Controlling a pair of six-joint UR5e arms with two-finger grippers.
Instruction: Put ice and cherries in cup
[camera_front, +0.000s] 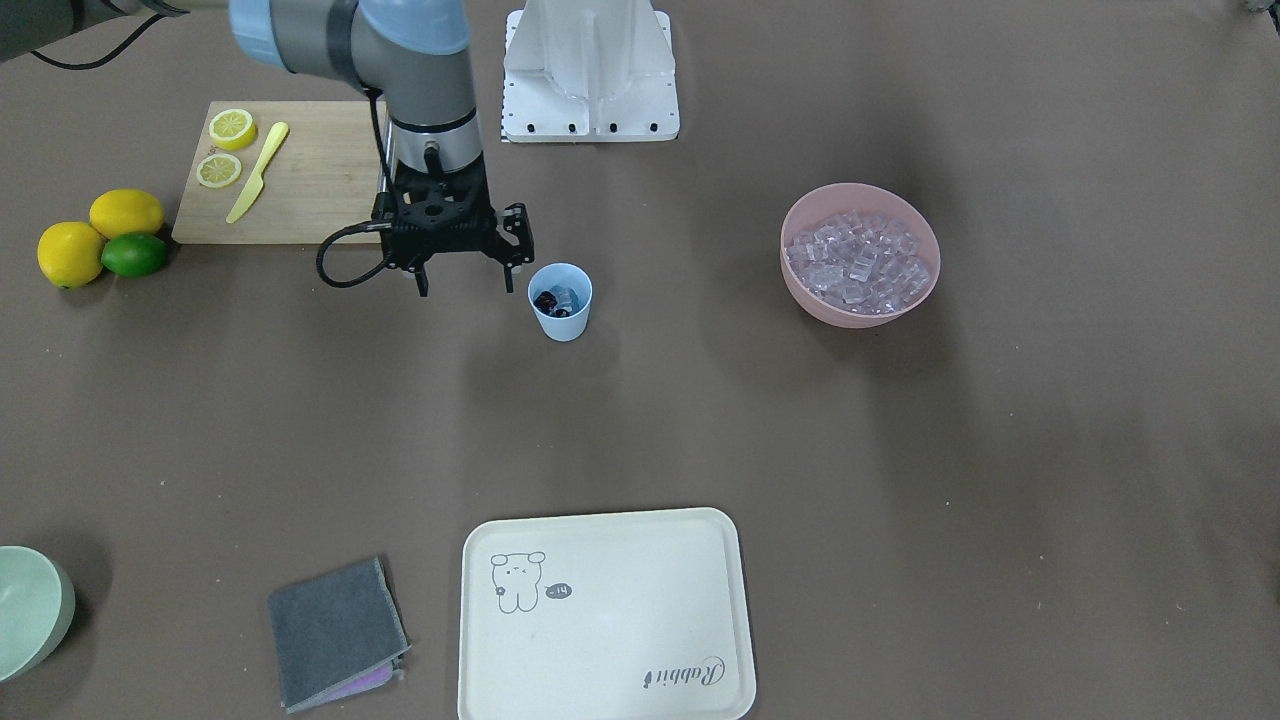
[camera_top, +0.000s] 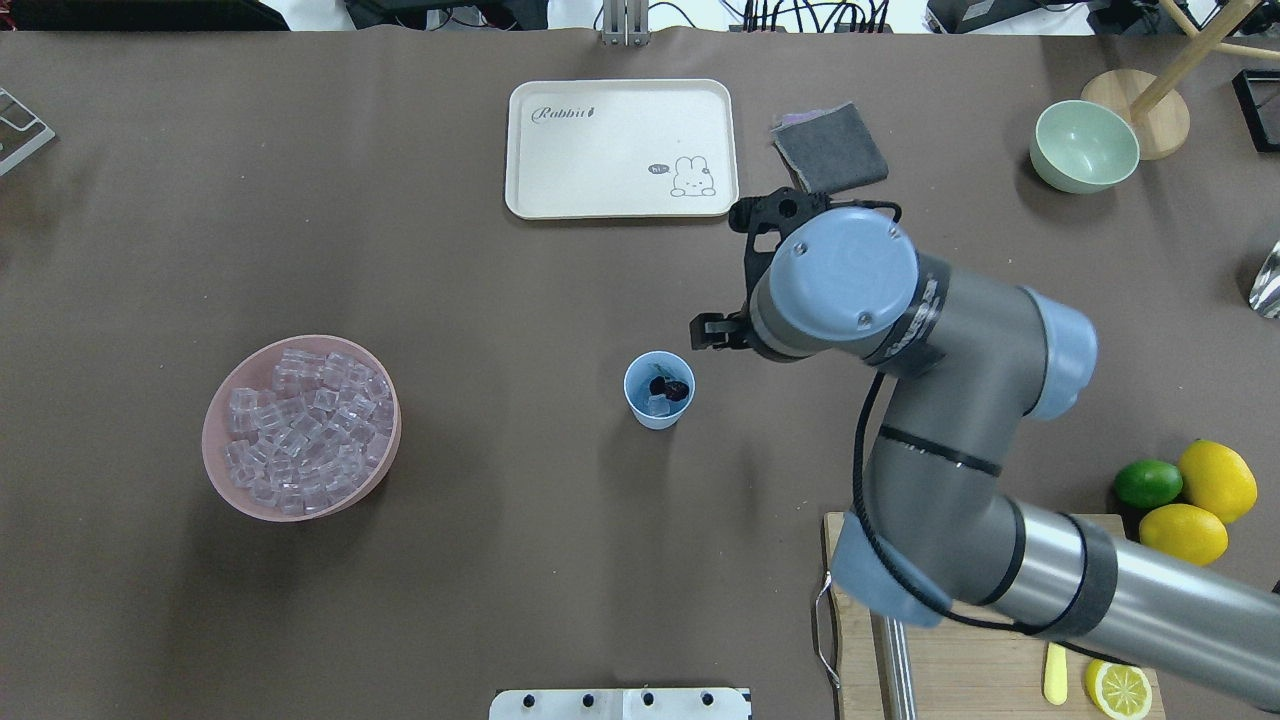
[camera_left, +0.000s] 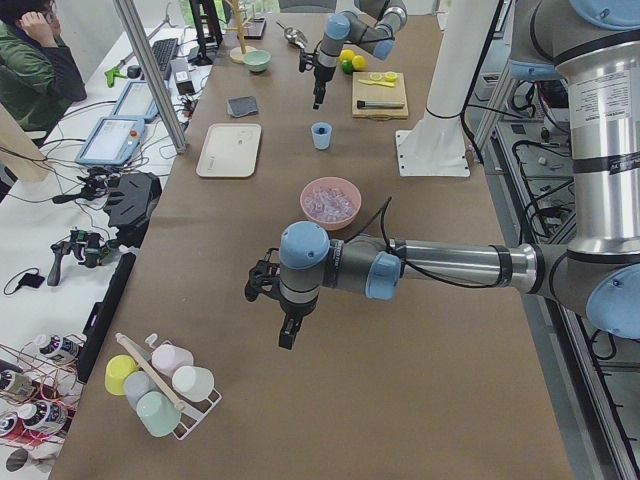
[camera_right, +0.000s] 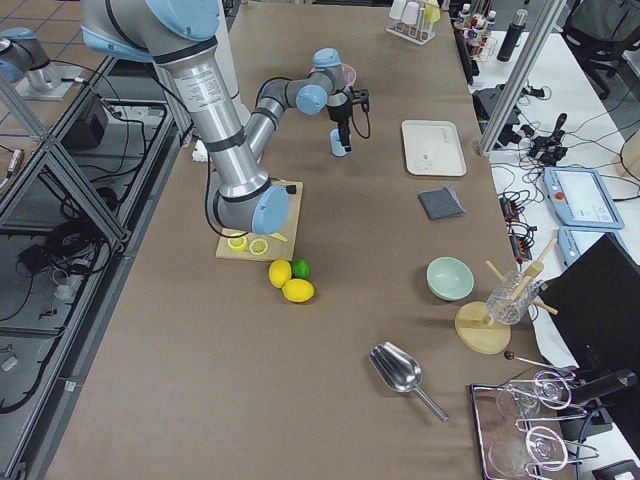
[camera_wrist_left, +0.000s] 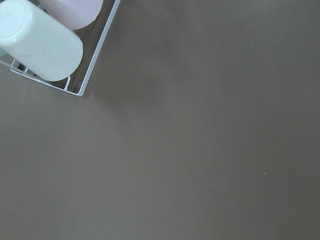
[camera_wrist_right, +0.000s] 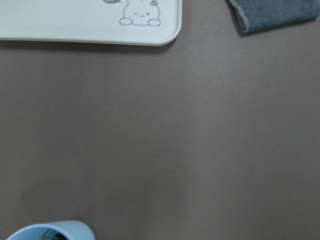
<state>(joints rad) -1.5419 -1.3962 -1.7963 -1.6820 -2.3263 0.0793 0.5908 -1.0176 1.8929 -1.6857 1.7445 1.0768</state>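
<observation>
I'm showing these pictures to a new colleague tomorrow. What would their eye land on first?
The grey and blue right arm dominates, its open right gripper hanging just beside the light blue cup at mid-table, which holds dark cherries and some ice. Next come the pink bowl heaped with more ice on the robot's left, and the bright lemons and lime by the cutting board on its right.
</observation>
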